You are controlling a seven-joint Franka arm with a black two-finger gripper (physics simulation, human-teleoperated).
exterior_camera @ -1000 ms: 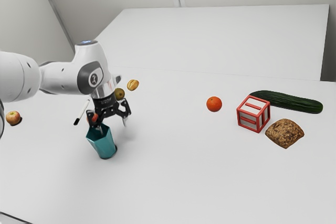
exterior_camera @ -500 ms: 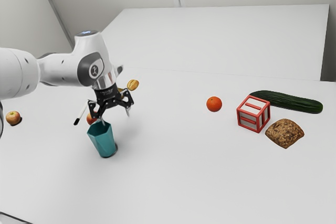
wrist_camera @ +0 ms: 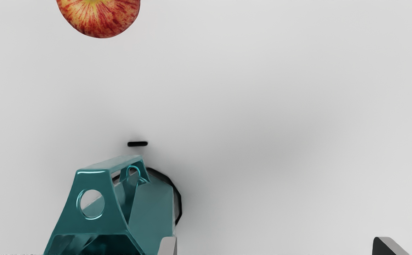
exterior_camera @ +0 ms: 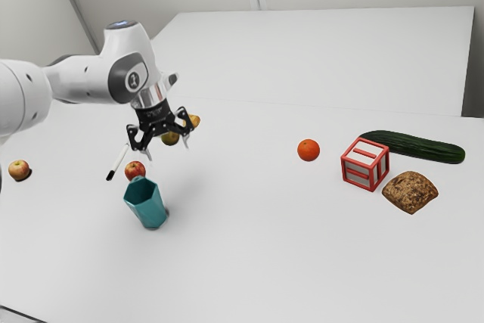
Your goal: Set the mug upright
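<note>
As seen from the exterior, the mug (exterior_camera: 147,206) is stood mouth up on its base, below the gripper (exterior_camera: 169,150), presumably self-supported. In the wrist view, fingers (wrist_camera: 168,247) are spread wide, nothing gripped, likely raised for clearance.

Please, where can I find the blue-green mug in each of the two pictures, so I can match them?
Exterior view: the mug is toward the exterior view's left, below the raised gripper.
Wrist view: the mug is beside one finger of the open gripper, partly behind it and cut off by the picture's edge.
Shared landmark: the red apple near the mug.
</note>
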